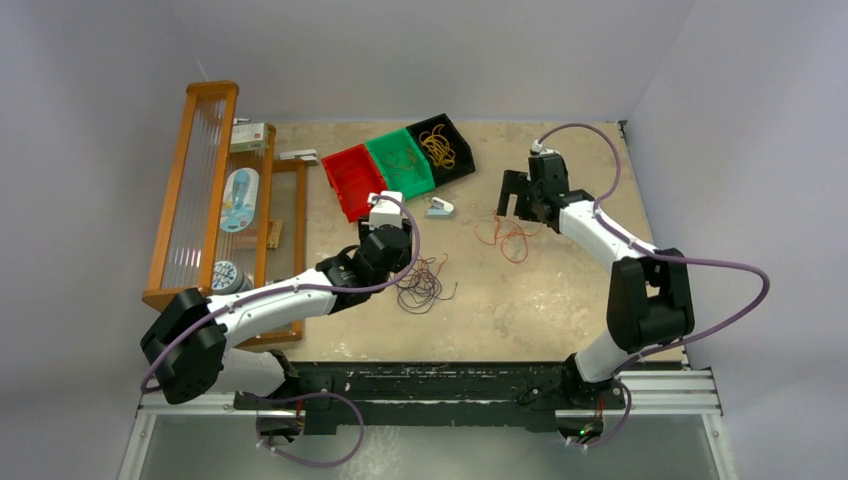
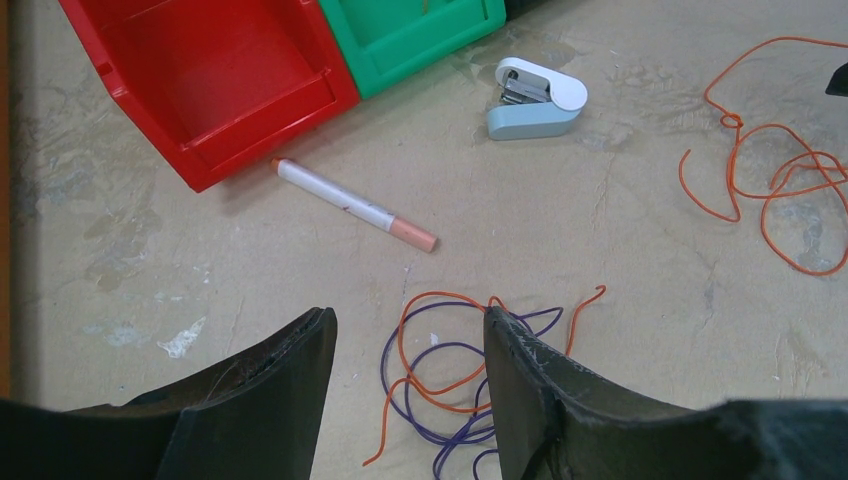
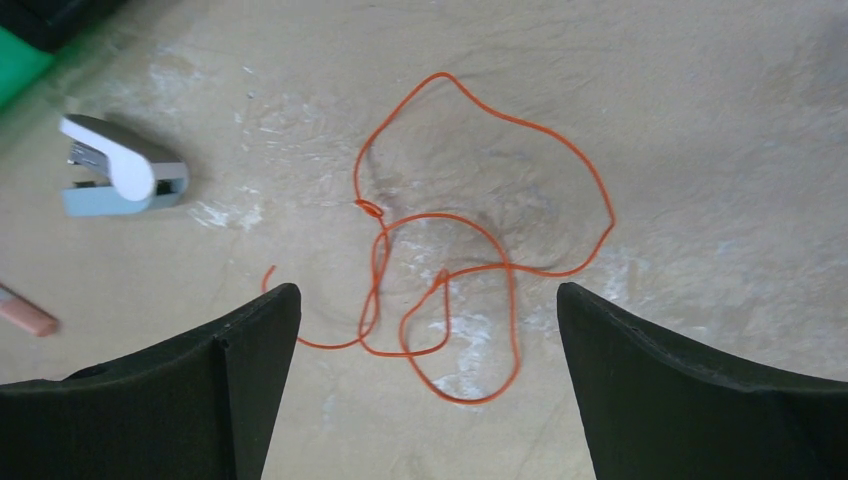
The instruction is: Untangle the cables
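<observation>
Right wrist: orange cable (image 3: pixel 511 310), possibly one knot.

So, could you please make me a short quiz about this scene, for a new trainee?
1. True or false: the right gripper is shut on the orange cable.
2. Which bin lies nearest the marker? A) red bin B) green bin C) black bin
3. Which two colours are the tangled wires between the fingers of the left gripper?
Key: 1 false, its jaws stand wide open; 2 A; 3 orange and purple.
</observation>
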{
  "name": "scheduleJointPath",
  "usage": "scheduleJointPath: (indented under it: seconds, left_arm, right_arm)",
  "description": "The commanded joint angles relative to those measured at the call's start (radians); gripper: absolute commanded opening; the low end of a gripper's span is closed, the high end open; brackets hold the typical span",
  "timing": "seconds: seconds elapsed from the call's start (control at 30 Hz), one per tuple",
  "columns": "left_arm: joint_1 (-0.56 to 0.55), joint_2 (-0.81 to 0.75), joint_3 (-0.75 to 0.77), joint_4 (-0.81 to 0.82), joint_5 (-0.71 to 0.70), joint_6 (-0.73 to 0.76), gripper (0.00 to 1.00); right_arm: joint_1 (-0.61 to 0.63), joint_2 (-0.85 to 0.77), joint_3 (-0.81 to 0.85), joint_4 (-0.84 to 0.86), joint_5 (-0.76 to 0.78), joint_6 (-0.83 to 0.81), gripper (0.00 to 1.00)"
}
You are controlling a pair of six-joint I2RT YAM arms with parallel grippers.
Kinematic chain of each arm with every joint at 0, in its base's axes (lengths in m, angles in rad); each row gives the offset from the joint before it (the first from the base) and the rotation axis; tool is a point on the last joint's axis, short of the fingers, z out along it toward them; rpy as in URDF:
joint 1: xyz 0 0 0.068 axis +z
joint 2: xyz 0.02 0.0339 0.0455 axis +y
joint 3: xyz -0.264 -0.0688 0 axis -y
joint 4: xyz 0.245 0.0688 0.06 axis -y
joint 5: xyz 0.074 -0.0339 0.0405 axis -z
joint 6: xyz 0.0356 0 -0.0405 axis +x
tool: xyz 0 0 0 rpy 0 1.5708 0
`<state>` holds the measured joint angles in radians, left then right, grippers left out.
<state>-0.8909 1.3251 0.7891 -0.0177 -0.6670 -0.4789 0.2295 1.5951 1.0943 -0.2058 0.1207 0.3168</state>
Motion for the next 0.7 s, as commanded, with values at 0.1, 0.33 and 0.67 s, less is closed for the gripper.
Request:
scheduleJointPath:
  seconds: [0.1, 0.33, 0.67]
  left_arm:
    - [0.003, -0.001, 0.013, 0.025, -0.017, 0.005, 0.56]
    - [0.004, -0.009, 0.008, 0.022, -0.020, 0.006, 0.56]
    - [0.003, -0.008, 0.010, 0.026, -0.020, 0.006, 0.56]
  right_arm:
    - [0.069, 0.017, 0.001, -0.021, 0.128, 0.332, 0.99]
    - [0.080, 0.090, 0.022, -0.086, 0.240, 0.359, 0.99]
    - [0.083, 0.216, 0.062, -0.088, 0.211, 0.271, 0.99]
